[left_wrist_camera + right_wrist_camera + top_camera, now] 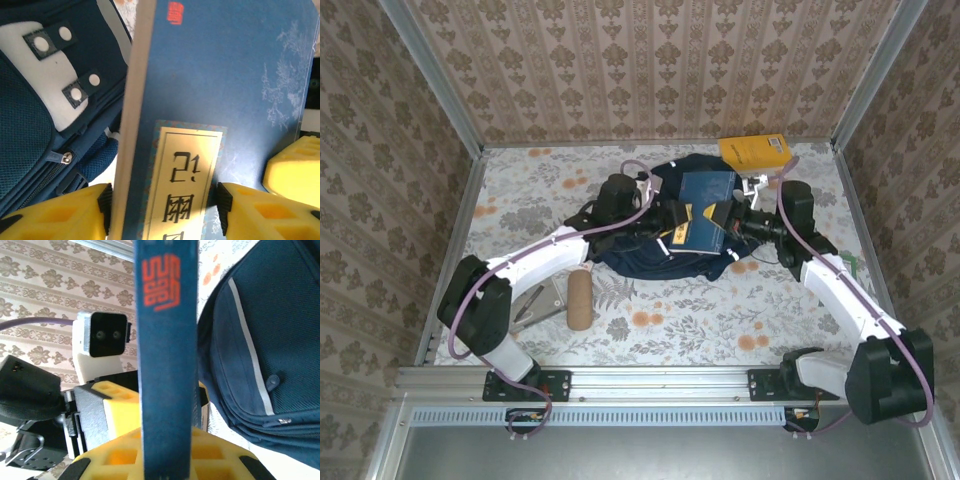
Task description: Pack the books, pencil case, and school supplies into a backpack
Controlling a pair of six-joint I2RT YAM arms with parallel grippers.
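Item: thin dark-blue rectangular book (225, 85), gold label, red seal, gripped between my yellow left gripper (164, 212) pads. Left of it: navy fabric backpack (30, 150), white-grey patch.

The dark blue rectangular book (225, 75) has a matt paper cover with a smooth cream label (185, 175). The big navy-blue backpack (30, 145) is woven cloth, partly mesh, and its white-grey patch (20, 67) is smooth. The left end effector (162, 207) has matt yellow plastic fingers (55, 217) with black rubbery pads (105, 202).
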